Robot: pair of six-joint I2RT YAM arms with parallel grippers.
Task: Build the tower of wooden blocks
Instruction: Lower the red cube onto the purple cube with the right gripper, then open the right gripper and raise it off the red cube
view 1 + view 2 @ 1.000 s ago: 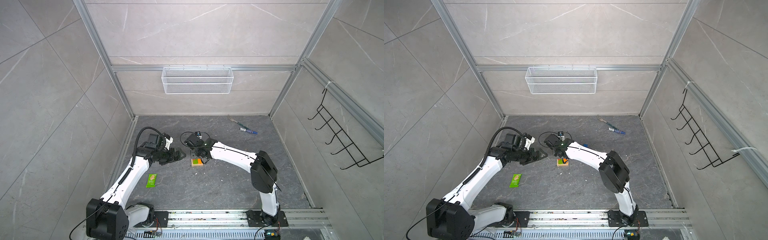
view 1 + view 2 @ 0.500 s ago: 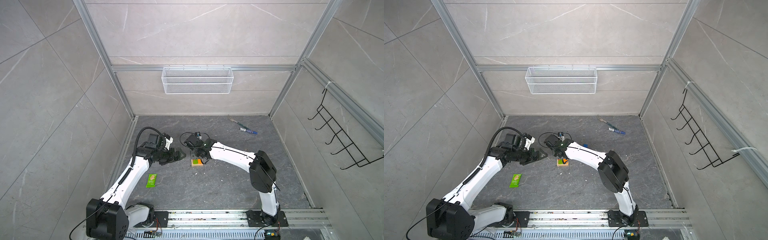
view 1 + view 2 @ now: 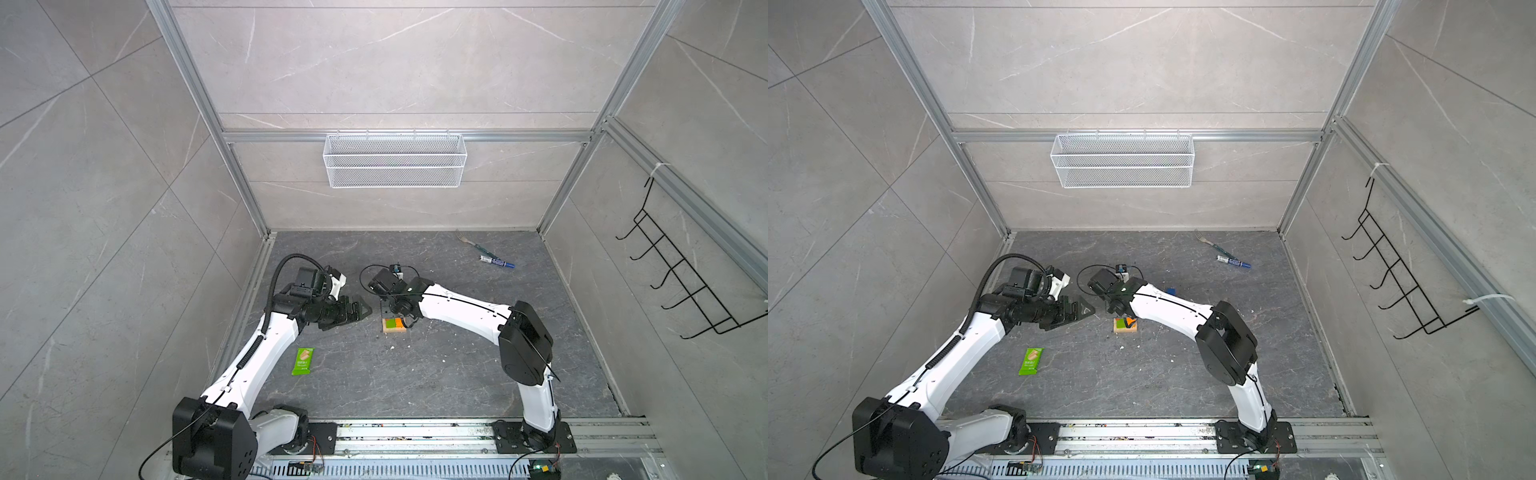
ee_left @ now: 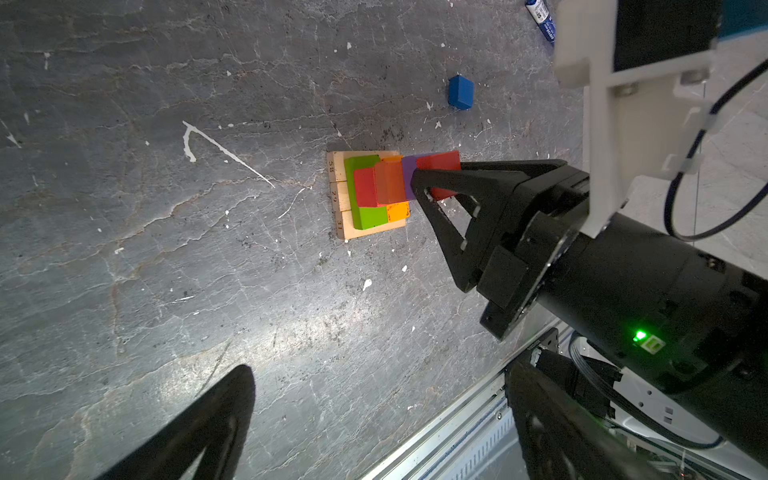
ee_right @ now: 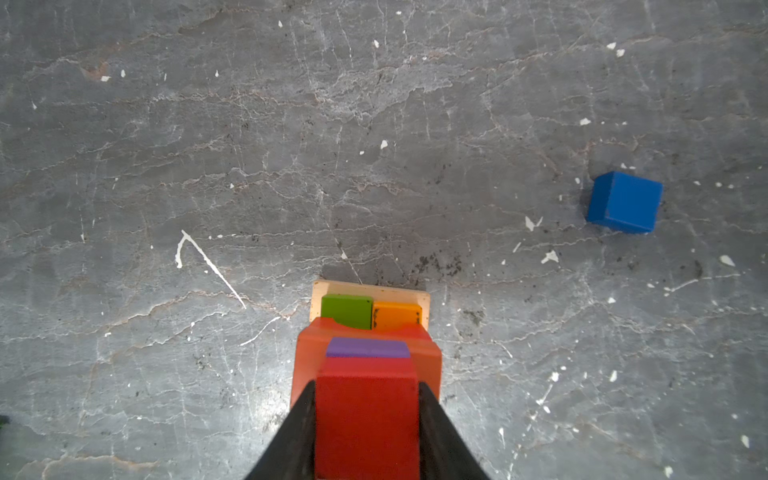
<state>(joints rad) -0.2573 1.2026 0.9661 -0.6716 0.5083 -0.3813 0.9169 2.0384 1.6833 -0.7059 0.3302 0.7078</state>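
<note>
The tower [image 3: 394,324] stands on the dark worktop [image 3: 415,374], a little left of centre, and both arms are gathered around it. The right pincer [image 5: 365,388] is closed on a red cube [image 4: 439,161], one black finger pressed to each side of it. It holds the cube directly above the stack.

The right wrist view looks straight down the build. Just under the red cube is a purple cube [image 5: 368,348]. Whether the two are touching cannot be told from these views. The purple cube sits on a red-orange layer [image 5: 305,361]. Below that, a green bar [image 5: 347,309] and an orange bar [image 5: 397,313] lie side by side. At the bottom is the tan base [image 4: 340,199], plain wooden bars laid flat against one another.

The left pincer [image 3: 360,309] hovers just left of the tower with its jaws spread wide and nothing between them. Its tips point at the stack but stay clear of it.

A blue cube [image 3: 1170,291] lies alone on the worktop, to the right of the tower and a little farther back, partly hidden behind the right arm in that top view. A green snack wrapper [image 3: 303,360] lies flat to the near left of the tower. At the far right, well away, are a blue marker pen [image 3: 496,262] and a fork [image 3: 467,241].
</note>
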